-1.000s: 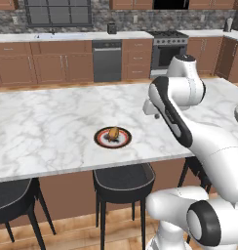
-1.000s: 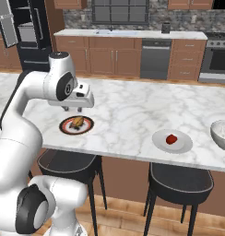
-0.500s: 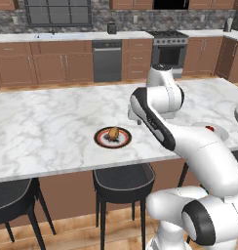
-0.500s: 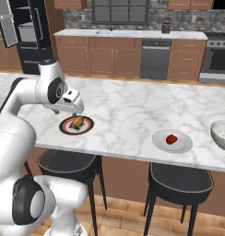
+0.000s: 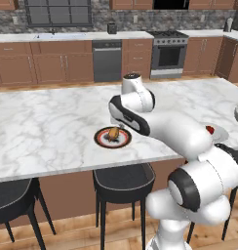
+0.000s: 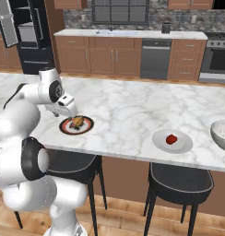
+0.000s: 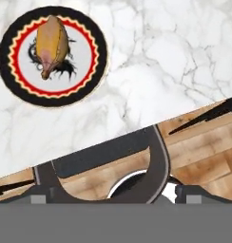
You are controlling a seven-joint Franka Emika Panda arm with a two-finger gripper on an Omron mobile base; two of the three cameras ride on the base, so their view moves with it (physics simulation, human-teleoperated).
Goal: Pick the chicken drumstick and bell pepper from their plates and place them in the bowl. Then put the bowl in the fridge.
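Hovering with tool (image 6: 74, 114) spread wide and empty, just above the chicken drumstick (image 7: 51, 43) on the black-and-red plate (image 7: 96, 66) near the bench (image 5: 52, 127) edge; drumstick lying up-left in hand view.

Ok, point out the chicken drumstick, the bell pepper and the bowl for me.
chicken drumstick (image 7: 51, 45): hand view, middle of the brown meat on the black-and-red plate.
bell pepper (image 6: 171, 139): right base view, centre of the red vegetable on the plain plate.
bowl (image 6: 222, 134): right base view, its white outer wall at the picture's right edge.
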